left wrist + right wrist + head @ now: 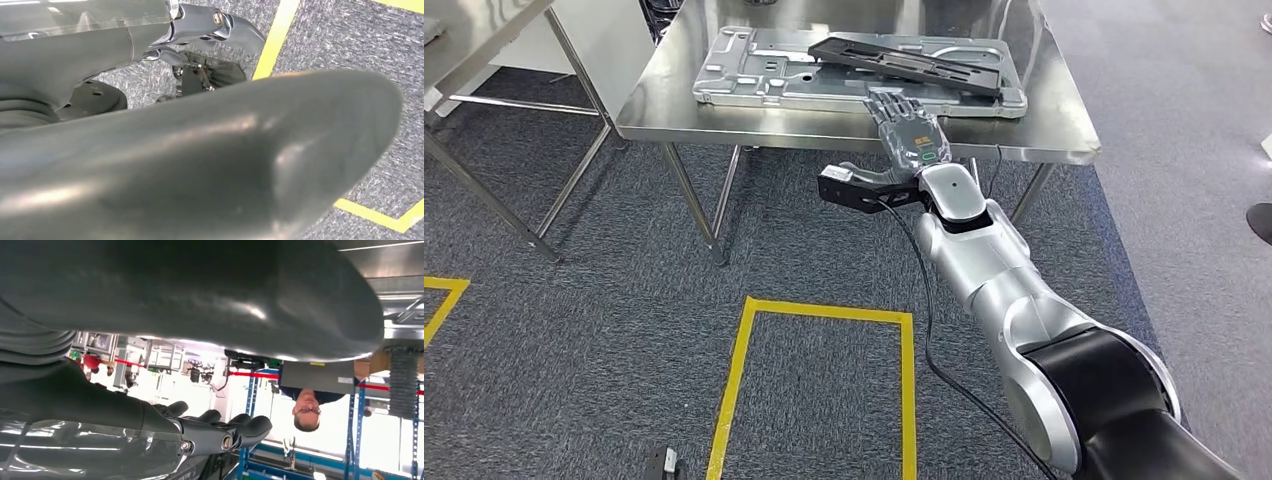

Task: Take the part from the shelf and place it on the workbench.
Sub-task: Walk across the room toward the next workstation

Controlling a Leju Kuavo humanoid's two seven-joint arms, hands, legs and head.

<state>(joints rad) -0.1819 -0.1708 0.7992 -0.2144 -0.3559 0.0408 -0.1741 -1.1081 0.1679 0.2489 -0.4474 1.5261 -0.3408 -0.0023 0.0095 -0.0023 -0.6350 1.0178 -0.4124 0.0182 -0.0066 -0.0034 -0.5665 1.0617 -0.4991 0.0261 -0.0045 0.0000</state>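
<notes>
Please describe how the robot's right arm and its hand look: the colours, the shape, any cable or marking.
The right arm has rounded silver shells with a black band near its upper end. A black cable runs along it from a small black box at the wrist. The right hand is grey with dark fingers and carries a small green mark on its back.

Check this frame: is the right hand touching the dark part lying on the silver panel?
Cannot tell. In the head view the right hand lies flat at the workbench edge, fingertips reaching the silver panel just below the dark part, but no gap or contact shows plainly.
</notes>
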